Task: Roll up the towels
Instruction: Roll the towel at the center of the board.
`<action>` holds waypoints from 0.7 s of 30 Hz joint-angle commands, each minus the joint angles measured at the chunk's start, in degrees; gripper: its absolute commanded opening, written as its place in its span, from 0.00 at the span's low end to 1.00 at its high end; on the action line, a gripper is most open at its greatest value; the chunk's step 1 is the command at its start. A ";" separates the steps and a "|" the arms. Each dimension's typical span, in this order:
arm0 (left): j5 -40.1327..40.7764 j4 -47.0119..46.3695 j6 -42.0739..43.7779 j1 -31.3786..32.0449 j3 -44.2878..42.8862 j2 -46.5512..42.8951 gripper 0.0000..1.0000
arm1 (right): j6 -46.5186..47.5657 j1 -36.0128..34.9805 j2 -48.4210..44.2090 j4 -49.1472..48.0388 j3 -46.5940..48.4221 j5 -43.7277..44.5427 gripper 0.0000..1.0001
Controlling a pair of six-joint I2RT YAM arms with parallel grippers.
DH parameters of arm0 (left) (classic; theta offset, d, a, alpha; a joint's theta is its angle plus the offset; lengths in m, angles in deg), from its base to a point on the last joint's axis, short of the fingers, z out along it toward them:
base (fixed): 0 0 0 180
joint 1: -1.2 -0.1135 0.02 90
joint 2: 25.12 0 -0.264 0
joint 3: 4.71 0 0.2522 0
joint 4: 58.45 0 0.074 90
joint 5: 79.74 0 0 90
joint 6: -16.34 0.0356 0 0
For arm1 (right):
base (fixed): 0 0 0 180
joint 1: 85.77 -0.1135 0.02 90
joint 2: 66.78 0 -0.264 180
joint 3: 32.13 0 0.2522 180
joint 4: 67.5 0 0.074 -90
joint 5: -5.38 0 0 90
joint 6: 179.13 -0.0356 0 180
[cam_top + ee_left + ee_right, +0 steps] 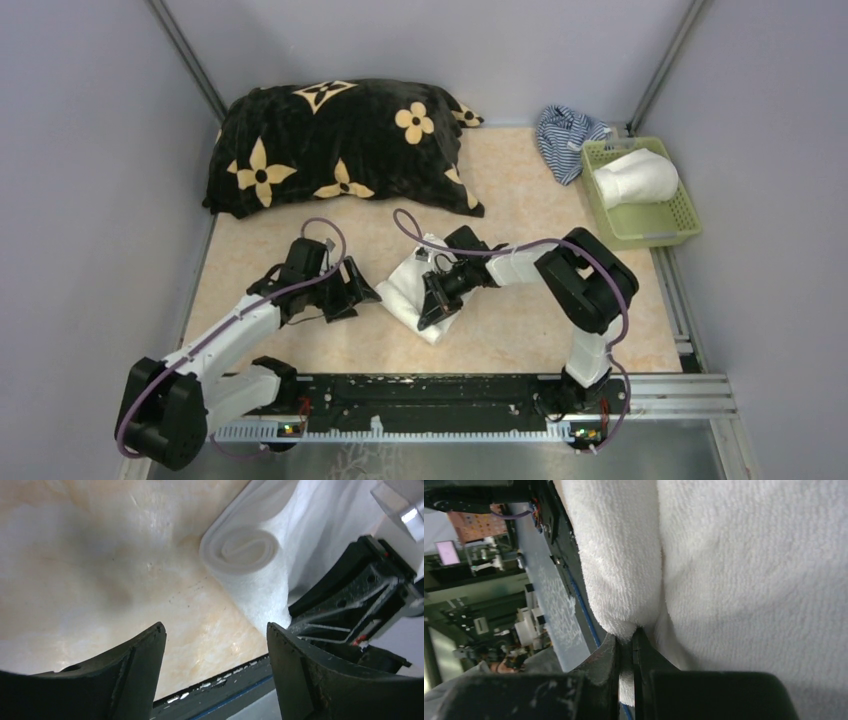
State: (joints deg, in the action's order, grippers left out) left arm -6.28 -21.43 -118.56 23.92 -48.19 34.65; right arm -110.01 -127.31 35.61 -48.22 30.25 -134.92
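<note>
A white towel lies partly rolled in the middle of the table. In the left wrist view its rolled end shows as a spiral facing the camera. My right gripper reaches in from the right and is shut on a fold of this towel, with terry cloth pinched between its closed fingers. Just left of the towel, my left gripper stands open, apart from the cloth, with only bare table between its fingers. A second rolled towel lies in the green basket.
A black pillow with tan flowers fills the back left. A blue-and-white striped garment is bunched at the back right beside the basket. The black rail runs along the near edge. Grey walls close in both sides.
</note>
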 commanded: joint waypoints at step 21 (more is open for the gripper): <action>-2.43 -16.03 -10.31 0.40 -3.85 19.42 0.75 | 0.93 2.69 7.31 0.49 1.23 -7.15 0.00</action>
State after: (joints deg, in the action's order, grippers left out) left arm -11.94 -37.66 -128.33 23.98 -49.26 50.69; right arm -111.21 -124.60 41.83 -49.40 30.82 -143.84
